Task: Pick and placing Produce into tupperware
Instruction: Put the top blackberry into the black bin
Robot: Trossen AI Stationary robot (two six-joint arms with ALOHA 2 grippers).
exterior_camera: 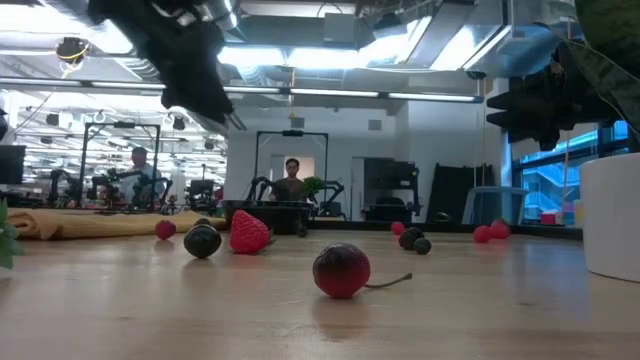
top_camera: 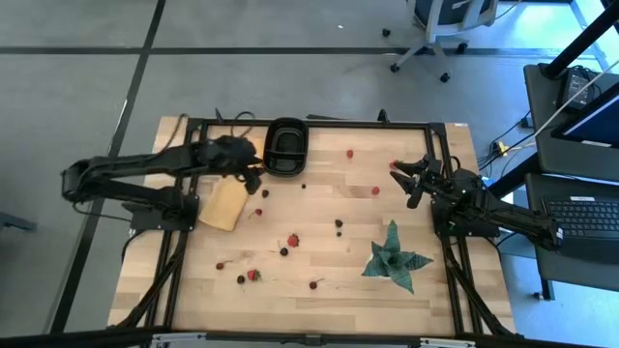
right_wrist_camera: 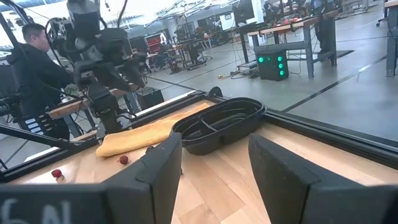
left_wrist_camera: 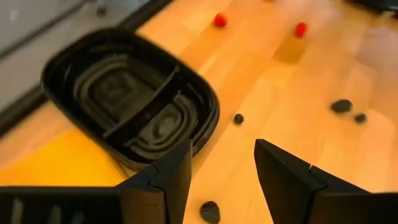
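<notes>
Overhead, we see both arms reaching inward above the wooden table (top_camera: 426, 290).

Largest first: our left arm stretches across from the left, its left gripper (top_camera: 253, 174) hovering beside the black tupperware (top_camera: 286, 148) at the table's far edge, fingers (left_wrist_camera: 168, 180) parted and empty. Our right gripper (top_camera: 406, 176) hangs over the right side, fingers apart, holding nothing. Strawberries (top_camera: 293, 240) and dark berries (top_camera: 339, 224) lie scattered across the table, none in the tub.
</notes>
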